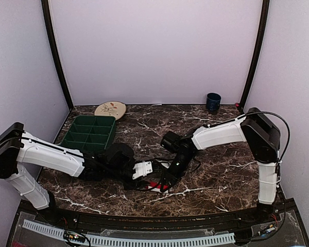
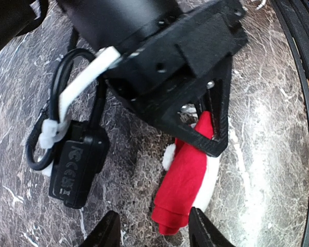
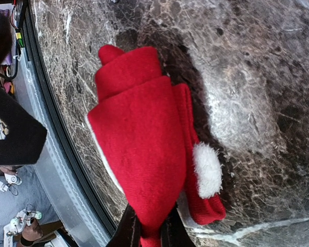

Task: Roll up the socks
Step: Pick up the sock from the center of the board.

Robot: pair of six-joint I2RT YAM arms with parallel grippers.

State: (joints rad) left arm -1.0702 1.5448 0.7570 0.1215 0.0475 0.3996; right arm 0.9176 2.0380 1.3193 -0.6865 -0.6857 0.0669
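Arms meet low over the near middle of the dark marble-pattern table (image 1: 221, 175). A red fabric sock (image 3: 139, 139) with white trim and a white pompom (image 3: 206, 170) lies there on the table, close to the front edge, folded or rolled lengthwise into a thick bundle. The right gripper (image 3: 150, 234) is clamped on one end of it, with red cloth pinched tight between its two fingers. The left gripper (image 2: 154, 234) has its jaws apart; the fingers are still above and to the side of the sock's other end, which lies free. In the left wrist view the right gripper's black frame sits over the upper part of the sock.

At the back left are a green plastic compartment tray (image 1: 95, 118) and, just behind it, a tan round plate (image 1: 110, 109) against the wall. A dark blue mug (image 1: 213, 102) is at the back right, well apart from the sock.
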